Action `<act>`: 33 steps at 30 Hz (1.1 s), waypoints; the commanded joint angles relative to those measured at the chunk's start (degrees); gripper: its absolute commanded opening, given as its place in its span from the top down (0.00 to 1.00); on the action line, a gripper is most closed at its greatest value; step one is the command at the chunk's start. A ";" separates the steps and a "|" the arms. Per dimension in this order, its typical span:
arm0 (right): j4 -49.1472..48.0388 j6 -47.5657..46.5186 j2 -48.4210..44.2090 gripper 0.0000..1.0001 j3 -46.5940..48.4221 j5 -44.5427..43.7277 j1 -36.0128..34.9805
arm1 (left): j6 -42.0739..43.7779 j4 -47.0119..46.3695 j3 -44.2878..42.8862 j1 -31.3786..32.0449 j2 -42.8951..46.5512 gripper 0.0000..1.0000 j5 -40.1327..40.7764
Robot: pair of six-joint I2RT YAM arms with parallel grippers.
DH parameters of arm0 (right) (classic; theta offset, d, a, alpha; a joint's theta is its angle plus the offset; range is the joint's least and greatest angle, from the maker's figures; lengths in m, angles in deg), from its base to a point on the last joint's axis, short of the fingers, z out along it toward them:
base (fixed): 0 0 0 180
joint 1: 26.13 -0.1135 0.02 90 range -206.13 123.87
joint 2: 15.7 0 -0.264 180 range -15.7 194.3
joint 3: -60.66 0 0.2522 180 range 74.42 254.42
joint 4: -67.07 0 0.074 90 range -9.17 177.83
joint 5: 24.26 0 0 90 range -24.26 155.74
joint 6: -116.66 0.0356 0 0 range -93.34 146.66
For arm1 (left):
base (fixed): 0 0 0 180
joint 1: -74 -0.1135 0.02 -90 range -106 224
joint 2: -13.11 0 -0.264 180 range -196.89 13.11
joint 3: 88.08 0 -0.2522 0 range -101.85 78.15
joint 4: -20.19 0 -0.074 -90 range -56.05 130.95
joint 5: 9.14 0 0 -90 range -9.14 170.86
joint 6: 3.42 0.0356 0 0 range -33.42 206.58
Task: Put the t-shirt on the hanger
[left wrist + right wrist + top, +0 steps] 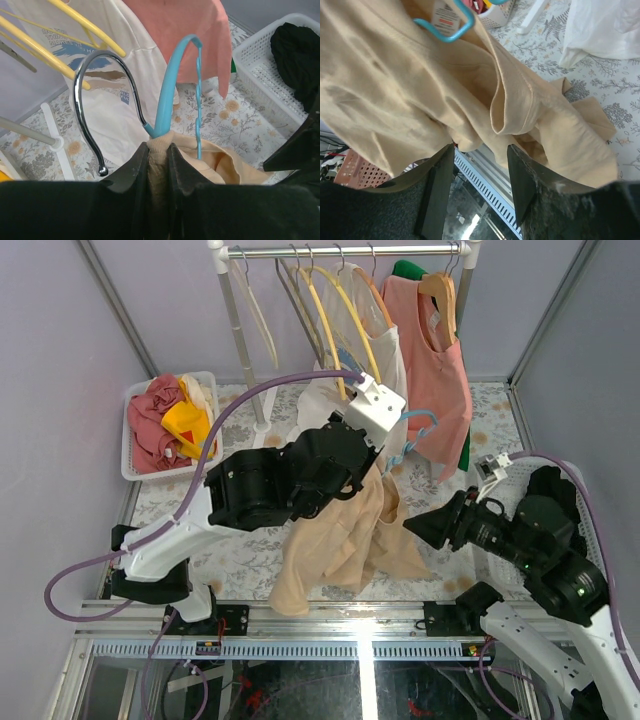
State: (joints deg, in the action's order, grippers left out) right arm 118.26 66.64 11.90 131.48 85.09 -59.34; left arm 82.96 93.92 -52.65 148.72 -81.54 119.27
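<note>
Left gripper (pixel 157 147) is clamping tan fabric t-shirt (pixel 340 530) collar at light-blue plastic hanger (pixel 167 95), suspending both so right gripper (pixel 480 150), jaws apart, can tug.

The floral-covered bench (pixel 250 540) carries a left basket (pixel 128 445) of pink and yellow clothes and a right basket (pixel 265 75) holding a black garment (pixel 295 55). A white rack post (pixel 243 350) stands at the back, and the t-shirt (pixel 330 540) seems to rest its lower end near the front edge.
</note>
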 commanded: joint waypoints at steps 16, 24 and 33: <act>-8.47 1.37 5.13 0.49 -5.70 -9.99 0.25 | 1.19 -8.07 2.28 -2.30 1.32 1.00 -3.75; -9.87 2.79 5.13 0.54 -9.16 -16.02 0.25 | 0.54 -8.50 4.21 -2.33 3.07 1.00 -4.95; -12.53 4.41 5.33 0.57 -12.42 -14.09 0.25 | 0.54 -9.17 5.60 -2.35 3.85 1.00 -4.97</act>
State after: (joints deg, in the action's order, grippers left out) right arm 110.24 70.05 17.32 119.50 71.26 -59.34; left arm 83.79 91.18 -47.07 146.69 -79.75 114.18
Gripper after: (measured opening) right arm 0.444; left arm 0.132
